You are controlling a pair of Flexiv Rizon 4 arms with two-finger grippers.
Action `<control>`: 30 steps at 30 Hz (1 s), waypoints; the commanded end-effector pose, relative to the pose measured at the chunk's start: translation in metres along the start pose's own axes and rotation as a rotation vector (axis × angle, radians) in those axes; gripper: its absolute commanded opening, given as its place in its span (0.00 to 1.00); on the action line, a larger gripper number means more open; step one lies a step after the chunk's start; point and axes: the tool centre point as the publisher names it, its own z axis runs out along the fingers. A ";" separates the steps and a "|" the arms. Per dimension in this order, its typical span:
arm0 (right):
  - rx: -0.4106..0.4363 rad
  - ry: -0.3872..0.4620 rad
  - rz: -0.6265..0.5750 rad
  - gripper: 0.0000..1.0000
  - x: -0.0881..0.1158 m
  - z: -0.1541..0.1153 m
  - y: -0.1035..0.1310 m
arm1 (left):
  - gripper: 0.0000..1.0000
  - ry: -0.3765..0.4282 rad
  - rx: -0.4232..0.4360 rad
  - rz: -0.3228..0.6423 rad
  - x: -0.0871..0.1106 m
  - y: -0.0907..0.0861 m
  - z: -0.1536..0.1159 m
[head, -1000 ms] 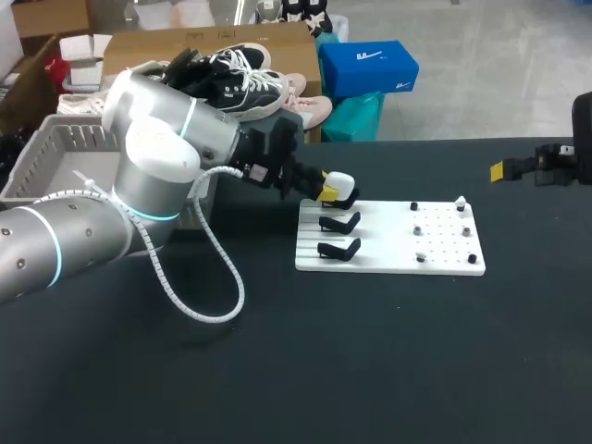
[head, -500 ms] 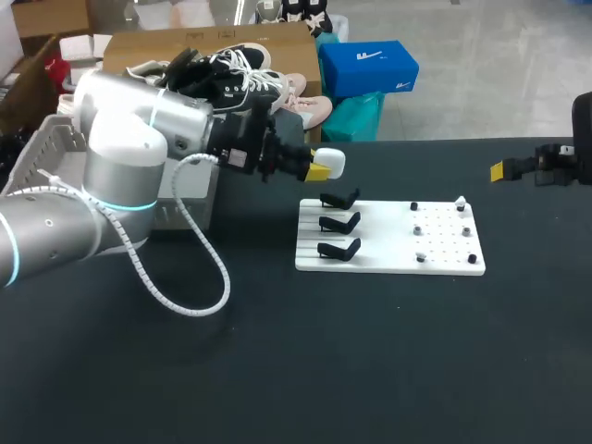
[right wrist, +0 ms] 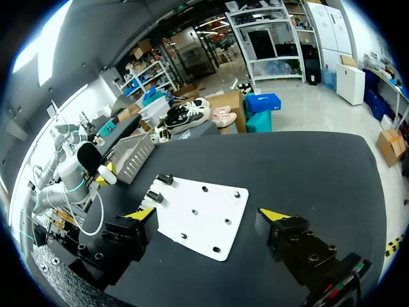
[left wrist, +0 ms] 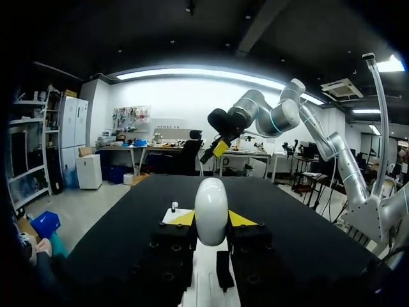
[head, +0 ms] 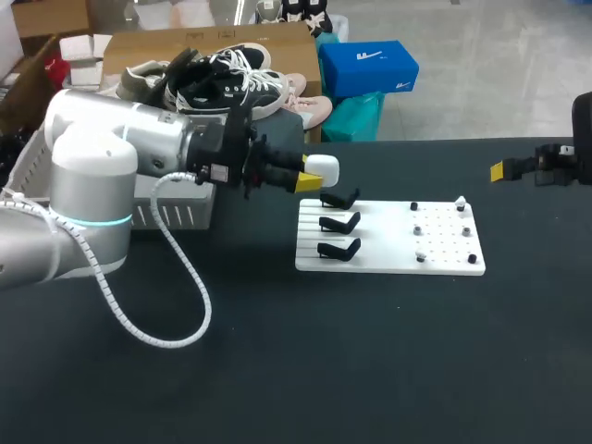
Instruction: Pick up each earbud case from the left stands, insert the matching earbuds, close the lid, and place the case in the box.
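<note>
My left gripper [head: 308, 178] is shut on a white earbud case [head: 323, 170] and holds it in the air just up and left of the top black stand [head: 339, 198]. Two more empty stands [head: 339, 223] sit below it on the white board [head: 388, 250]. In the left wrist view the case [left wrist: 211, 211] stands upright between the yellow tips, above the board [left wrist: 174, 215]. Small earbuds [head: 418, 228] sit on the board's right half. My right gripper [right wrist: 208, 219] hangs open and empty to the right of the board [right wrist: 198, 214]; it shows at the table's far right [head: 504, 170].
A grey slatted basket [head: 178, 211] stands on the table to the left, partly behind my left arm. The arm's white cable [head: 176, 277] loops down over the dark tabletop. In the right wrist view the basket [right wrist: 133, 156] lies beyond the board.
My left gripper has lifted the white case off the top stand and drawn it up and to the left. The right arm has not moved.
</note>
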 end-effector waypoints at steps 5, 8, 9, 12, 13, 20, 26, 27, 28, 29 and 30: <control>-0.002 0.001 -0.001 1.00 0.000 0.000 0.000 | 0.00 -0.006 -0.158 0.056 -0.001 -0.036 0.001; -0.002 0.001 -0.001 1.00 0.000 0.000 0.000 | 0.00 -0.008 -0.157 0.057 -0.003 -0.038 0.001; -0.002 0.001 -0.001 1.00 0.000 0.000 0.000 | 0.00 -0.008 -0.157 0.057 -0.003 -0.038 0.001; -0.002 0.001 -0.001 1.00 0.000 0.000 0.000 | 0.00 -0.008 -0.157 0.057 -0.003 -0.038 0.001; -0.002 0.001 -0.001 1.00 0.000 0.000 0.000 | 0.00 -0.008 -0.157 0.057 -0.003 -0.038 0.001; -0.002 0.001 -0.001 1.00 0.000 0.000 0.000 | 0.00 -0.008 -0.157 0.057 -0.003 -0.038 0.001; -0.002 0.001 -0.001 1.00 0.000 0.000 0.000 | 0.00 -0.008 -0.157 0.057 -0.003 -0.038 0.001; -0.002 0.001 -0.001 1.00 0.000 0.000 0.000 | 0.00 -0.008 -0.157 0.057 -0.003 -0.038 0.001; -0.002 0.001 -0.001 1.00 0.000 0.000 0.000 | 0.00 -0.008 -0.157 0.057 -0.003 -0.038 0.001; -0.002 0.001 -0.001 1.00 0.000 0.000 0.000 | 0.00 -0.008 -0.157 0.057 -0.003 -0.038 0.001; -0.002 0.001 -0.001 1.00 0.000 0.000 0.000 | 0.00 -0.008 -0.157 0.057 -0.003 -0.038 0.001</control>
